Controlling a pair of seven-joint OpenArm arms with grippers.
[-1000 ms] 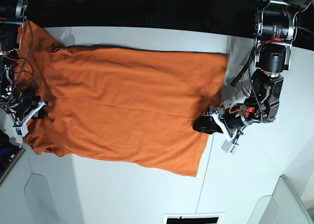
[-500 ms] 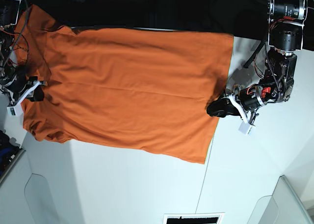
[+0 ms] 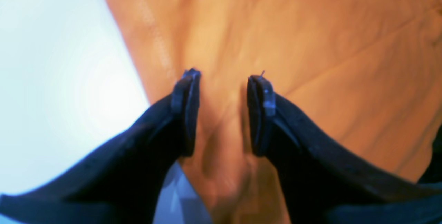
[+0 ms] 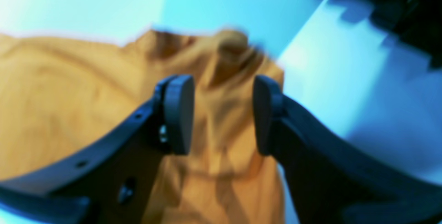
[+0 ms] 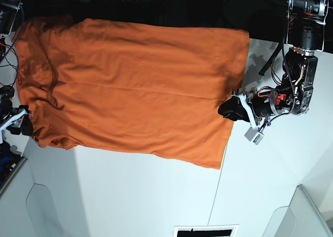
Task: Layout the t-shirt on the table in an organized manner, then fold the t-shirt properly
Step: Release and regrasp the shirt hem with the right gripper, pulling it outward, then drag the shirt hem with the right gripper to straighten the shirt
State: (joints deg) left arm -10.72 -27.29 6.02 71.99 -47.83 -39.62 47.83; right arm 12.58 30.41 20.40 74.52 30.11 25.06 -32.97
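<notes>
On the table (image 5: pixel 130 195), t-shirt (image 5: pixel 130 91) farther back than before, both pincers (image 3: pixel 222 113) (image 4: pixel 222 113) parted, gripping nothing.

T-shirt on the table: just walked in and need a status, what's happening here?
A two-armed robot is laying out the orange t-shirt on the white table. It lies spread nearly flat, unfolded. The left gripper sits at one end, the right gripper at the other, both open with no fabric between the jaws.

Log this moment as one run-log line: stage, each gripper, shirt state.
stage: spreading | left gripper: open, at shirt hem | right gripper: open, over bunched sleeve end | t-shirt: spread out, unfolded | table: white
</notes>
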